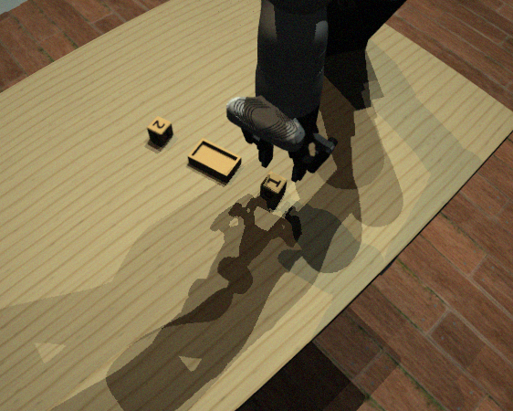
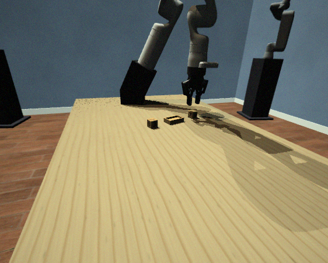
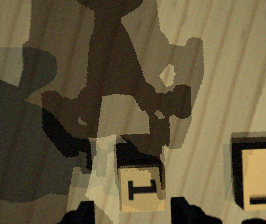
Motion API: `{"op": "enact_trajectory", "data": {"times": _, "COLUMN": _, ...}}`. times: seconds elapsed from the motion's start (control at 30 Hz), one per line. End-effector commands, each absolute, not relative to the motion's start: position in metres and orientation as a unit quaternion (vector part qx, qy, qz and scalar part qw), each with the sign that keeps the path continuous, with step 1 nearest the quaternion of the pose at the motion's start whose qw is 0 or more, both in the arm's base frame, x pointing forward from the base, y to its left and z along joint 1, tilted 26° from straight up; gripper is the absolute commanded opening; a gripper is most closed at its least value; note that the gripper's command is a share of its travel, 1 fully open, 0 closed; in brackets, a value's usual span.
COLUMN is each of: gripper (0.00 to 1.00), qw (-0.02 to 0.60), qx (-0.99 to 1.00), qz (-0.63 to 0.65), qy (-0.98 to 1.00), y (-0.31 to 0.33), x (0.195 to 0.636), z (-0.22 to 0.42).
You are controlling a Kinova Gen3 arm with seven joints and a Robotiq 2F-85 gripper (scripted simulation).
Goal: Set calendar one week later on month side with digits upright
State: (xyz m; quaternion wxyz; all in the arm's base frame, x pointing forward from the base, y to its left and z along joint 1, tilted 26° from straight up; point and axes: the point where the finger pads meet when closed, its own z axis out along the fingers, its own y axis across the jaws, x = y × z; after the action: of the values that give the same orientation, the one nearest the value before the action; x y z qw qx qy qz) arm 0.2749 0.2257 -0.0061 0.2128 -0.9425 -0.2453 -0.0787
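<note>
A wooden cube (image 1: 273, 184) (image 2: 192, 114) (image 3: 142, 189) stands on the table with a 1 on its top face; the 1 lies sideways in the wrist view. My gripper (image 1: 281, 170) (image 2: 193, 103) (image 3: 132, 216) is partly open and empty, pointing down a little above this cube. The second cube (image 1: 160, 130) (image 2: 152, 123) stands on the table with a 2 on its top, beyond the tray. The shallow wooden tray (image 1: 207, 171) (image 2: 174, 121) (image 3: 264, 172) lies flat and empty between the cubes. Marks on the cubes' dark side faces are too unclear to read.
The wooden table (image 1: 97, 183) (image 2: 120, 175) carries the cubes and tray. Its nearer long edge in the top view runs to the right of the 1 cube. Arm shadows cover the area around that cube. Other robot arms and black pedestals (image 2: 261, 87) stand in the background.
</note>
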Motion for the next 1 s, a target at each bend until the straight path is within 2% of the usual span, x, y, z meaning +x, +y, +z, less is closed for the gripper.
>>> {"op": "enact_trajectory", "data": {"times": 0.0, "gripper": 0.46, "qw": 0.206, "qx": -0.943, "qz": -0.09, "qy": -0.245, "y": 0.217, "x": 0.284, "z": 0.009}}
{"op": "enact_trajectory", "data": {"times": 0.57, "gripper": 0.46, "qw": 0.206, "qx": -0.943, "qz": -0.09, "qy": -0.245, "y": 0.204, "x": 0.282, "z": 0.036}}
{"op": "enact_trajectory", "data": {"times": 0.6, "gripper": 1.0, "qw": 0.206, "qx": -0.943, "qz": -0.09, "qy": -0.245, "y": 0.204, "x": 0.282, "z": 0.036}}
{"op": "enact_trajectory", "data": {"times": 0.97, "gripper": 1.0, "qw": 0.206, "qx": -0.943, "qz": -0.09, "qy": -0.245, "y": 0.204, "x": 0.282, "z": 0.036}}
